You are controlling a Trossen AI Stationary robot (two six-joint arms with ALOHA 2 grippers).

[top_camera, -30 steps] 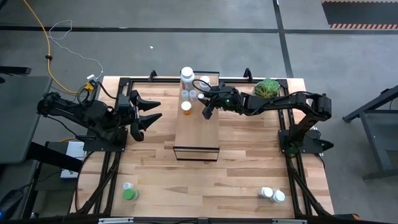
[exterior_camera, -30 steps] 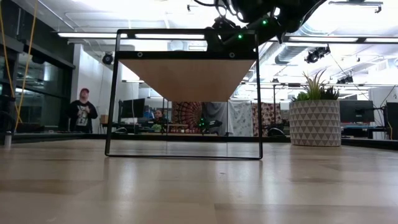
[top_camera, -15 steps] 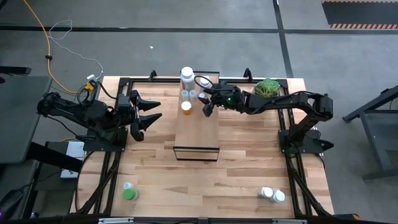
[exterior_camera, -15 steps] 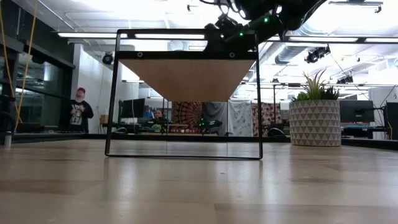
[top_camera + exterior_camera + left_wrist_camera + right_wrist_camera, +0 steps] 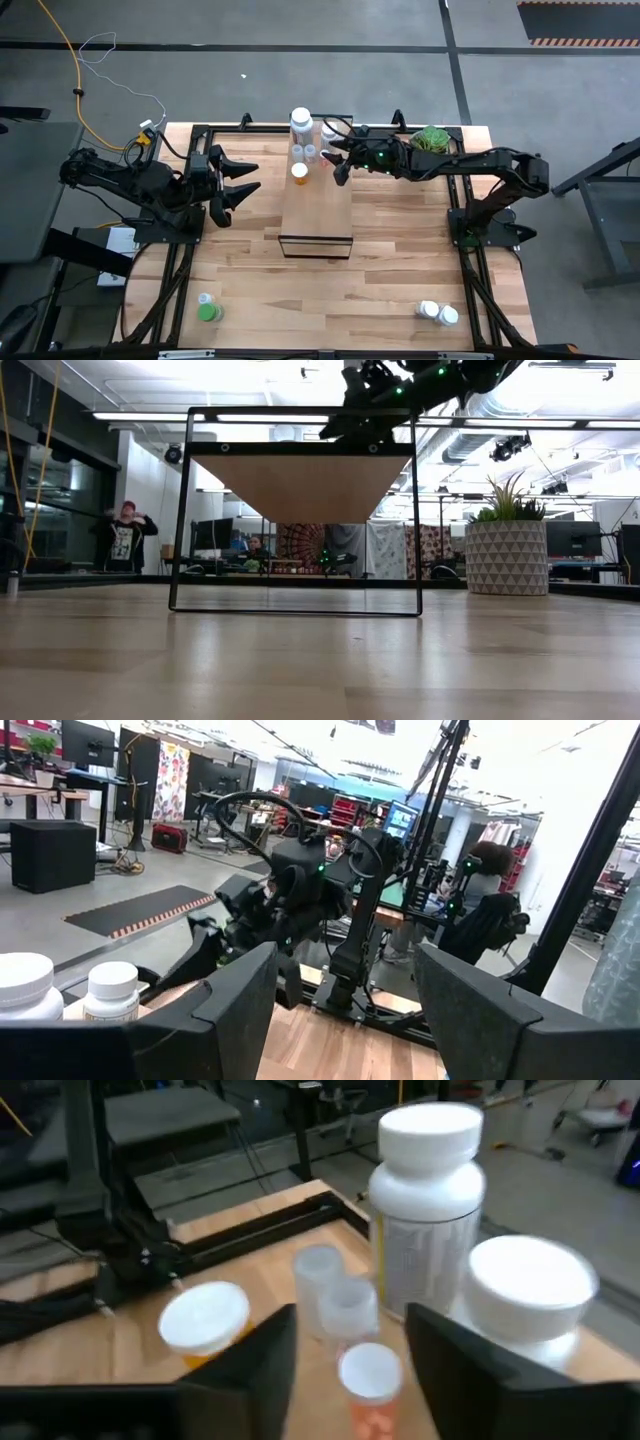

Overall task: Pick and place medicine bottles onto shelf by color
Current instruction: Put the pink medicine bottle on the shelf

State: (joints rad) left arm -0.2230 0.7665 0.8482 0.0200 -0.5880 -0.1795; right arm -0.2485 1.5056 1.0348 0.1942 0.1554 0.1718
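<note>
High view: shelf sat mid-bench, long axis running from the far edge toward the near edge; bottles clustered at its far end: big white bottle, small clear ones, an orange one with a white cap. Right pincer hung over the far right part of the shelf, just beside that cluster, fingers parted, nothing held. Left pincer waited off the shelf's left side, jaws apart, empty. Still on the bench: green bottle near the left front corner, two white ones near the right front corner. Right arm nearer the white pair, left nearer the green. Plant sat close behind the right arm; the shelf's near half was bare, plenty of room to place. Low view: only the shelf's black frame and underside showed, right pincer above its top edge; bottles hidden. Left wrist view: own fingers spread, two white caps at the edge, right arm beyond. Right wrist view: fingers open, tall white bottle, wide white cap, clear vials, small vial of reddish pills between the fingers but not gripped. My read: release done; the next pick needs a clean retreat off the cluster, tipping risk there.
</note>
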